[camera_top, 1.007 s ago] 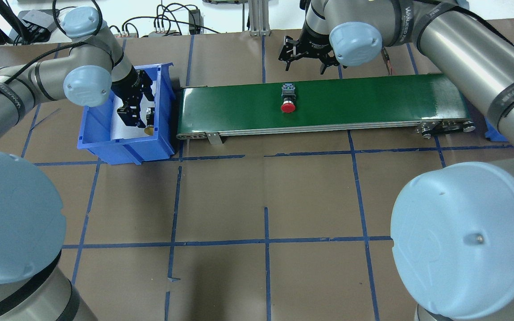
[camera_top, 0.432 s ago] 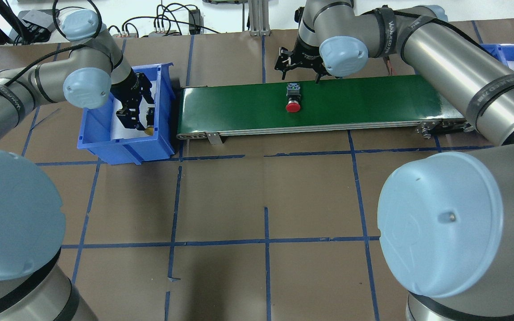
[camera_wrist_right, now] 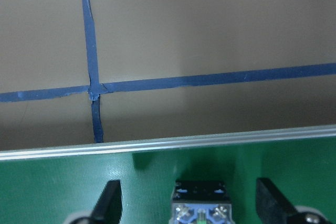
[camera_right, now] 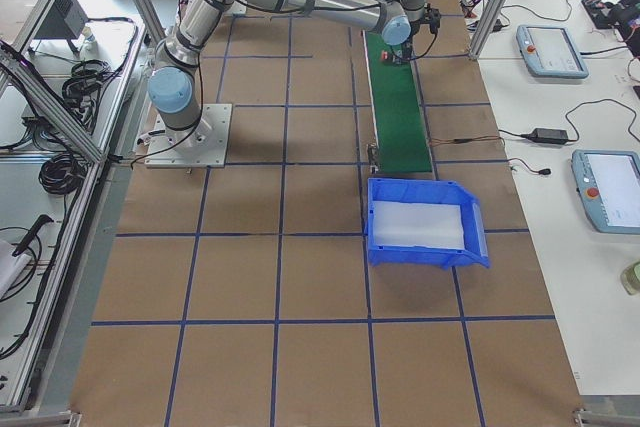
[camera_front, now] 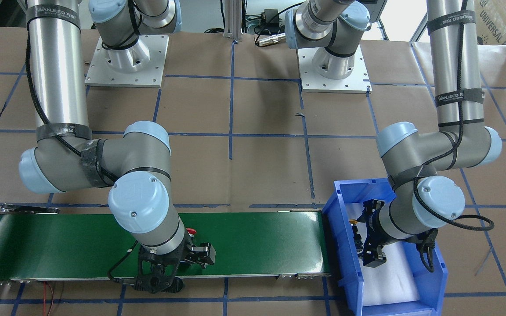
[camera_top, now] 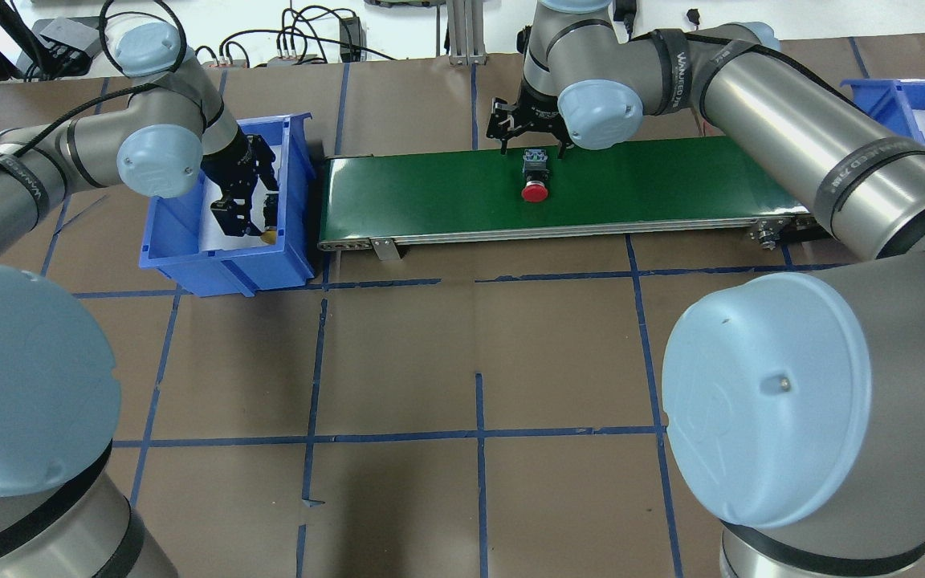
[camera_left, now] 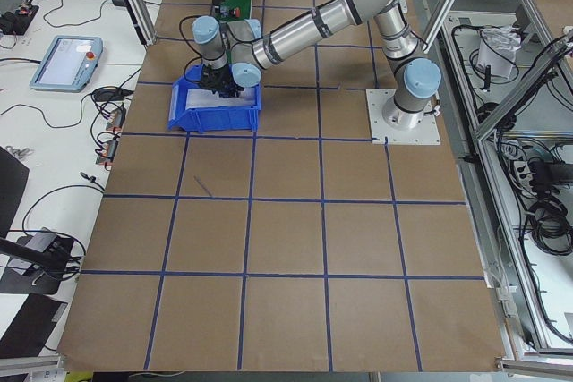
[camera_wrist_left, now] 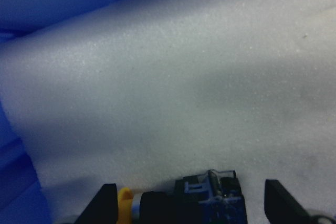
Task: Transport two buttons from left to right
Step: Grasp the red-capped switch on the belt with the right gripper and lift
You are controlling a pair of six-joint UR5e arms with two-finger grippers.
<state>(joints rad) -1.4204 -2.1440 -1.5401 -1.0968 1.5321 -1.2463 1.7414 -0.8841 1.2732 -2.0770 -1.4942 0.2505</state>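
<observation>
One red button [camera_top: 535, 181] on belt [camera_top: 430, 193], one yellow button [camera_top: 268, 234] in bin [camera_top: 213, 269] — left gripper [camera_wrist_left: 191, 204], right gripper [camera_wrist_right: 191, 202] each spread

Glossy green belt [camera_top: 671, 181], blue plastic bin [camera_top: 222, 269] w/ matt white foam liner [camera_wrist_left: 184, 77], brown paper tabletop [camera_top: 398, 361].

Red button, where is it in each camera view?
Overhead exterior: red button at mid-belt, cap toward the robot.
Exterior front-facing: only its red cap shows, beside the right arm.
Exterior left: too small to tell.
Exterior right: too small to tell.
Left wrist: not in it.
Right wrist: its contact block, bottom centre.
Shared landmark: green conveyor belt.
</observation>
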